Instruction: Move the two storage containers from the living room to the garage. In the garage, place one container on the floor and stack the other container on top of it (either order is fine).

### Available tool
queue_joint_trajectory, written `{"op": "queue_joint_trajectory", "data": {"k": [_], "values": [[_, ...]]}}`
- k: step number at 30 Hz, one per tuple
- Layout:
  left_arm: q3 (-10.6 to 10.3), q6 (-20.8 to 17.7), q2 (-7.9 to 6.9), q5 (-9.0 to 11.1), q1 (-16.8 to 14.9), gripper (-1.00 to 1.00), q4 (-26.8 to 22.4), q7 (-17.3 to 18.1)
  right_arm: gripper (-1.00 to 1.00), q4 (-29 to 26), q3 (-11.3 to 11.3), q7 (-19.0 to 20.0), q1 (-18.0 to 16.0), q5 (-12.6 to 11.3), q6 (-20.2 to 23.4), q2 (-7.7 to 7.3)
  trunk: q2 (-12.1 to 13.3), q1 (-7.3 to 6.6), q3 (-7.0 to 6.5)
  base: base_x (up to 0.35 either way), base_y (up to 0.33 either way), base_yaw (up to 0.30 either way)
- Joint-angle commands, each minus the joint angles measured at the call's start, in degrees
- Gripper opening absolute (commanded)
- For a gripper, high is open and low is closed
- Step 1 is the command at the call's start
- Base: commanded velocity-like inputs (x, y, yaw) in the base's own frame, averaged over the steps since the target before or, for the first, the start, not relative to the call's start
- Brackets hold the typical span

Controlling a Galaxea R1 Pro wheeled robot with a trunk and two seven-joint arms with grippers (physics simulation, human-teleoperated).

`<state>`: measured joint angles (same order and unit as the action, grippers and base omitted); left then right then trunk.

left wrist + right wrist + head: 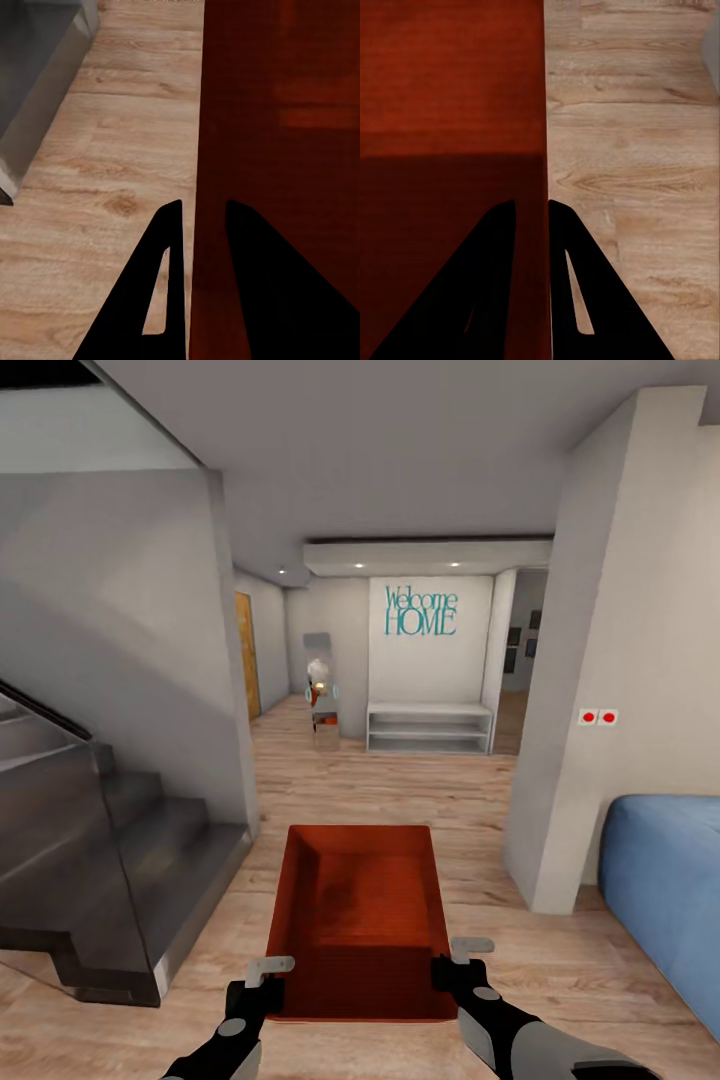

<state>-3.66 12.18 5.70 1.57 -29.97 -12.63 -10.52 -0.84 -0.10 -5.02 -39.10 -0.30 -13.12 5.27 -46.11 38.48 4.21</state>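
I hold one storage container (362,920) in front of my trunk, carried above the wood-plank floor (400,790) with its open top facing up. My left gripper (262,982) is clamped on the container's left wall near the rear corner; in the left wrist view the two fingers (169,285) straddle that wall (196,150), one inside and one outside. My right gripper (455,968) is clamped on the right wall the same way, and the right wrist view shows a finger on each side of the thin orange-red edge (544,112). Hazard, in my judgement: each grip bears on a narrow, smooth wall only, so unequal arm motion or a sudden base turn could let the container pivot or slip out of one clamp. A second hazard is clearance: the grey staircase (110,860) stands close on the container's left and a white wall corner (560,760) close on its right, so a wide swing could strike either. The blue sofa (665,890) lies further right of the container. Beyond the container's far end the plank floor runs to a white bench (430,728) under a wall bearing "Welcome HOME" lettering (421,611). This is indoor living space, not the garage, so the carry appears to be at an early stage.
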Motion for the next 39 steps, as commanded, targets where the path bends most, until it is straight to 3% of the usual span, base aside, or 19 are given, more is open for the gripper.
{"op": "queue_joint_trajectory", "data": {"k": [1,39], "values": [[0.58,3.55,0.01,-0.25,-0.09,-1.00,-0.11,-0.64,-1.00,0.22,-0.99,-0.55,-0.01,-1.18,-0.38,0.00,-0.07,0.05,0.10,0.321,0.000,0.000],[0.59,3.46,0.01,-0.25,-0.09,-1.00,-0.11,-0.64,-1.00,0.22,-0.78,-0.60,-0.01,-1.11,-0.47,0.09,-0.07,0.05,0.10,0.321,0.000,0.000]]}}
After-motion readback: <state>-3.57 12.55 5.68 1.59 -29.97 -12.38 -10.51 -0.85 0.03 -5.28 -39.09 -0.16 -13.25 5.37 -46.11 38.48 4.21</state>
